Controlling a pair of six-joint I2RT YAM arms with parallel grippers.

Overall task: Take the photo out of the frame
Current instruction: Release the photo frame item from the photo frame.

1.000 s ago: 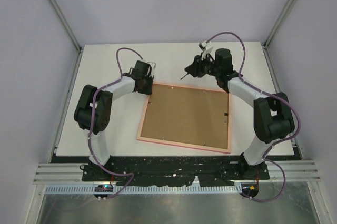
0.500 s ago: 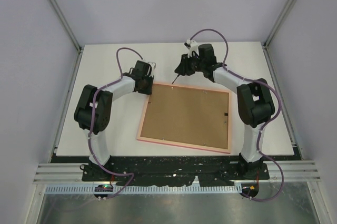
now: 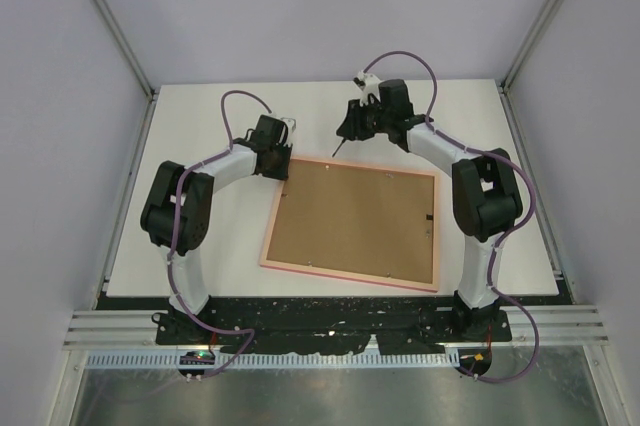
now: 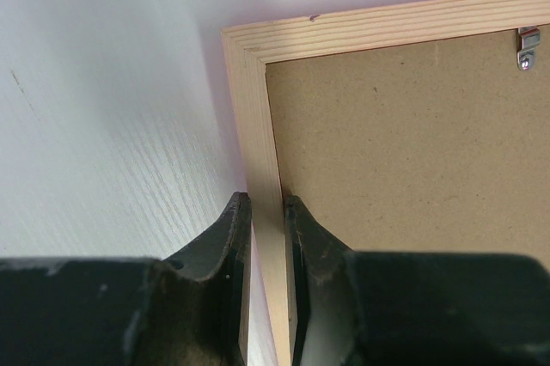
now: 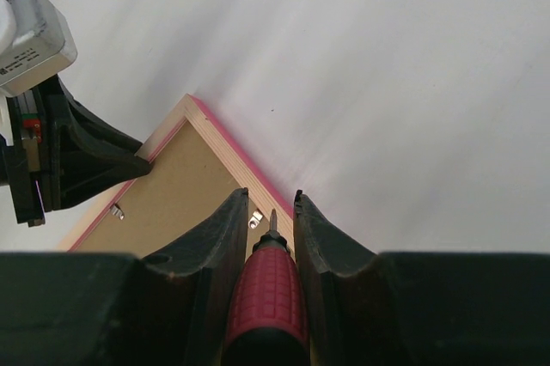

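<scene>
Pink frame [image 3: 350, 277] lies back-up mid bench [image 3: 200, 116], brown backing board [image 3: 355, 221] showing. L fingers [image 4: 230, 237] pinch its rail nr far-left corner; R fingers [image 5: 223, 228] clamp red-handled screwdriver [image 5: 267, 293], tip over far rail

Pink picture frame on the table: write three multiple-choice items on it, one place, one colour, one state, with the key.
1. Where does the left gripper clamp the thin pink wooden picture frame?
A. near-right corner
B. left rail by the far-left corner
C. middle of the near rail
2. What colour is the handle of the ribbed-handled screwdriver in the right gripper?
A. blue
B. red
C. yellow
3. How does the frame lie?
A. face down, plain brown backing board up
B. face up, print showing
C. upright on edge
Key: 1 B, its jaws straddle that rail; 2 B, red shows between the jaws; 3 A, only the board shows.
</scene>
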